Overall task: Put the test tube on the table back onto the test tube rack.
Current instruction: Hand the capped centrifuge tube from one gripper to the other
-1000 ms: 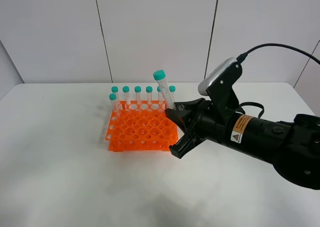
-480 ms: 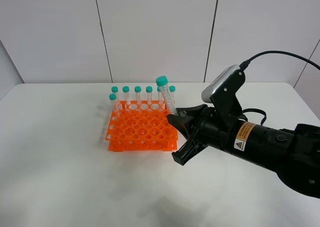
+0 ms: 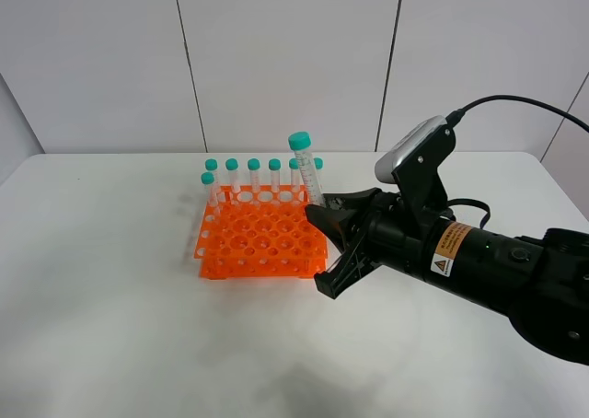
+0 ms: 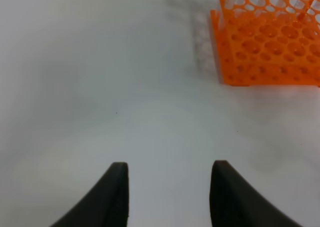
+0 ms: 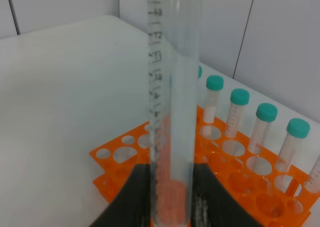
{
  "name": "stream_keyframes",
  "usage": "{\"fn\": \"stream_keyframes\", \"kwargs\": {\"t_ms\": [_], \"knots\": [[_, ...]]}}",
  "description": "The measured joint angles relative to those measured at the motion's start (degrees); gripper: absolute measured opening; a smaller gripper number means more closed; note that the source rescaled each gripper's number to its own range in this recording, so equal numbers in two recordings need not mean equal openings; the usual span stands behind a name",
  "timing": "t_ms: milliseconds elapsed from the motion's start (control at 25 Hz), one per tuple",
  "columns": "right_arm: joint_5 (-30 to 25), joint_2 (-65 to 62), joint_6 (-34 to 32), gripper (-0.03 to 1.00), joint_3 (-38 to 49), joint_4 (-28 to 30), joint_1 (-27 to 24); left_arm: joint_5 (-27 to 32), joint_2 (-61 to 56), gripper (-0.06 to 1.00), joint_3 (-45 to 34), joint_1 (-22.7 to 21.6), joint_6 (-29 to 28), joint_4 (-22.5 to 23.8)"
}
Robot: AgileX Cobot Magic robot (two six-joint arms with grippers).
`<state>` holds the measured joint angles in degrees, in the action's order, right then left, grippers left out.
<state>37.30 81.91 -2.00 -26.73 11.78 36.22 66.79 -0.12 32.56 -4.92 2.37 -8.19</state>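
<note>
My right gripper point(image 3: 319, 217) is shut on the test tube point(image 3: 305, 171), a clear tube with a teal cap. It holds the tube nearly upright, cap up, above the right side of the orange test tube rack point(image 3: 259, 243). In the right wrist view the tube point(image 5: 172, 87) stands between the two fingers point(image 5: 135, 192), its lower end over the rack point(image 5: 235, 187). My left gripper point(image 4: 169, 187) is open and empty over the white table point(image 4: 100, 87), well away from the rack point(image 4: 265, 52). It does not show in the exterior view.
Several identical teal-capped tubes point(image 3: 253, 174) stand in the rack's back row; they also show in the right wrist view point(image 5: 263, 122). The white table point(image 3: 110, 326) spreads around the rack. A black cable point(image 3: 515, 100) loops above the right arm.
The right arm has shifted slightly to the right. The held tube now stands more upright at the rack's right side.
</note>
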Motion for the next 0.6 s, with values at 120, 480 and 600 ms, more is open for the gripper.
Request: {"fn": "stream_keyframes", "kwargs": {"t_ms": [120, 480, 600], "knots": [[0.5, 0.0, -0.04, 0.02, 0.0, 1.36, 0.0, 0.0, 0.0, 0.89, 0.0, 0.0, 0.0, 0.0], [1.43, 0.0, -0.25, 0.02, 0.38, 2.33, 0.0, 0.0, 0.0, 0.89, 0.0, 0.0, 0.0, 0.0], [1.43, 0.0, -0.29, 0.02, 0.38, 2.33, 0.0, 0.0, 0.0, 0.89, 0.0, 0.0, 0.0, 0.0]]}}
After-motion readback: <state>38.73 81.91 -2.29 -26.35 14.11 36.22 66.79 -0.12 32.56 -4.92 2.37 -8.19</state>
